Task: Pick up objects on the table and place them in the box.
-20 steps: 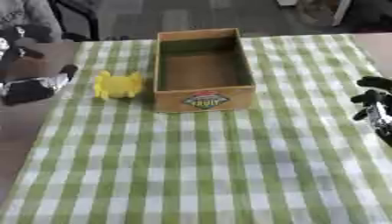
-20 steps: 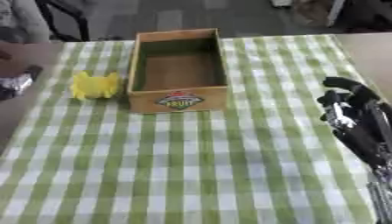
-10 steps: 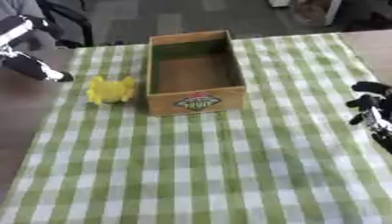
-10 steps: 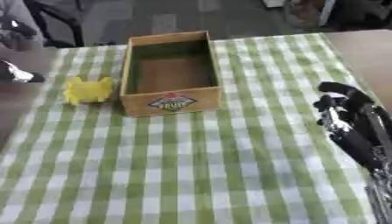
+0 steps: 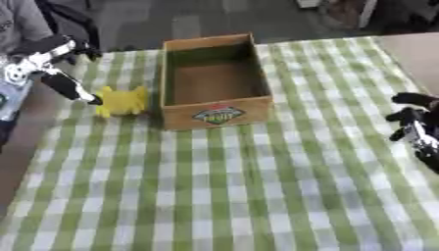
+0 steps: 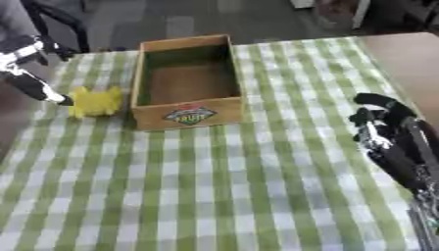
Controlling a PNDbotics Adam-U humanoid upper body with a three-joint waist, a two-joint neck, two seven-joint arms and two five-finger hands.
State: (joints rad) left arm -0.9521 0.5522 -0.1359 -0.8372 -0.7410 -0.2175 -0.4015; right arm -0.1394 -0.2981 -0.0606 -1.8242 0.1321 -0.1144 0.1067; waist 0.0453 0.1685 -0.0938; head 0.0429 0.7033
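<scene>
Left hand (fingers straight) touches yellow toy beside box.

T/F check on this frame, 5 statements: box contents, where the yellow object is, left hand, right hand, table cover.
1. The box is empty. True: only its bare brown floor shows.
2. The yellow object lies inside the box. False: it lies on the tablecloth, just outside the box's left wall.
3. The left hand reaches down toward the yellow object, a fingertip at its left edge. True.
4. The right hand holds the box by its rim. False: it is at the right edge of the view, apart from the box, holding nothing.
5. The tablecloth is plain red. False: it is green and white checked.
</scene>
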